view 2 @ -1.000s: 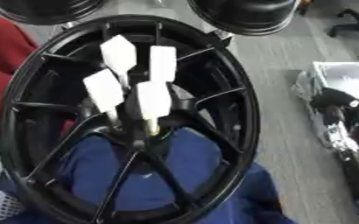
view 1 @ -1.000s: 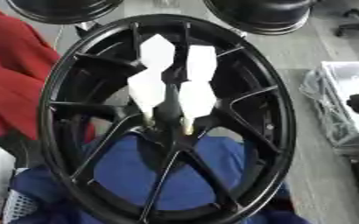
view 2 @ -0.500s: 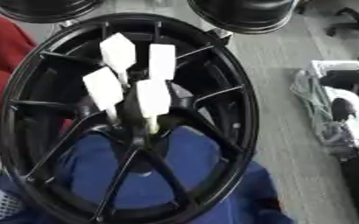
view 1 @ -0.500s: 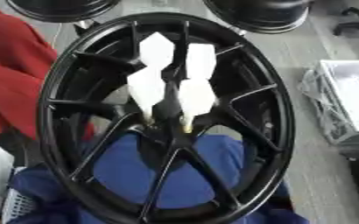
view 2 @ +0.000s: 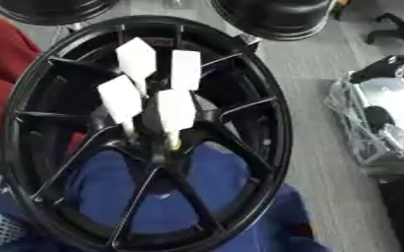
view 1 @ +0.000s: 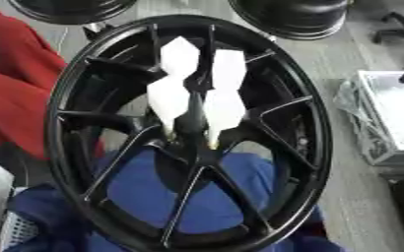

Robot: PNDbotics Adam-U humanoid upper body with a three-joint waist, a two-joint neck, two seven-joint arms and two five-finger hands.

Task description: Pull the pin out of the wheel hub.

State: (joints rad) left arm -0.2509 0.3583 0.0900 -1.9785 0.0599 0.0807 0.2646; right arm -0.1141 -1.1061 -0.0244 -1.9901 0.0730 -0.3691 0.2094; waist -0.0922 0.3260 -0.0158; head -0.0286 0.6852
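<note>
I am looking down at the wheel hub (view 1: 193,146), sitting in the middle of a black spoked wheel (view 1: 322,147). Four white pins (view 1: 224,109) with chunky, block-like heads are standing clustered in it. Their narrow, yellowish tips are pointing into the hub, where the dark metal is hiding their seats. The wheel is lying on blue cloth (view 1: 214,211), with red cloth (view 1: 16,88) showing at its left edge. Two more black wheels (view 1: 296,17) are being cut off at the top. To the right, my dark right hand is moving over a plastic-wrapped box (view 1: 387,123). Its fingers are open. I am reading no writing anywhere.
</note>
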